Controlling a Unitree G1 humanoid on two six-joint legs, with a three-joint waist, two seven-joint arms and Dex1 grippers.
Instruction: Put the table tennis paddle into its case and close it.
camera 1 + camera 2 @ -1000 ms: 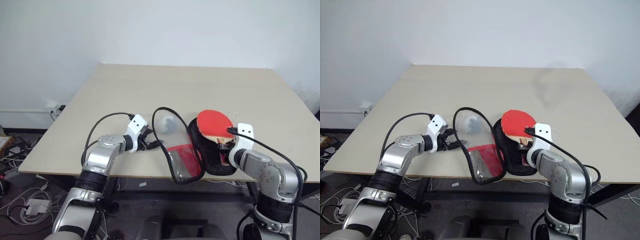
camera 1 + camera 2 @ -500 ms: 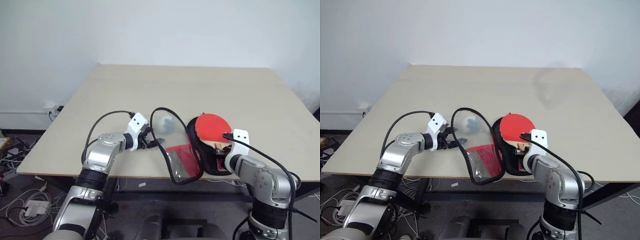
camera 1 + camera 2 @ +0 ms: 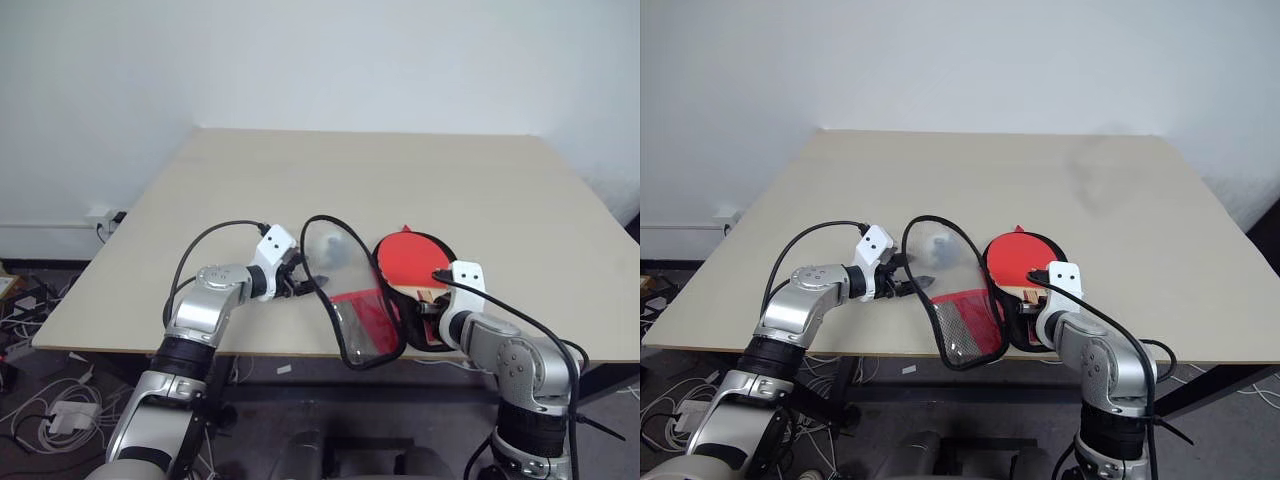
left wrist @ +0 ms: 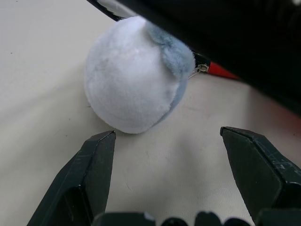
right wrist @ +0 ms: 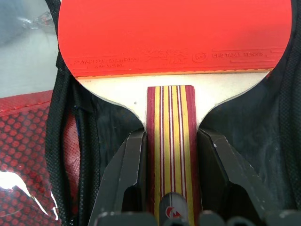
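The red table tennis paddle (image 3: pixel 410 262) lies with its blade over the black lining of the open case (image 5: pixel 244 117). My right gripper (image 5: pixel 170 141) is shut on the paddle's striped wooden handle (image 5: pixel 170 113), one finger on each side. The case's flap (image 3: pixel 360 318), red mesh with a clear panel and black edging, stands raised to the left of the paddle. My left gripper (image 4: pixel 167 141) is open just short of a fluffy white ball (image 4: pixel 134 80) and touches nothing; in the head views it (image 3: pixel 300 288) sits left of the flap.
The case rests close to the near edge of the beige table (image 3: pixel 400 170). Black cables loop from both wrists back along the arms. More cables and a power strip lie on the floor at the left (image 3: pixel 60 410).
My right arm has drawn left and toward the near edge, carrying the paddle farther over the case lining. The left arm and the ball have not moved.
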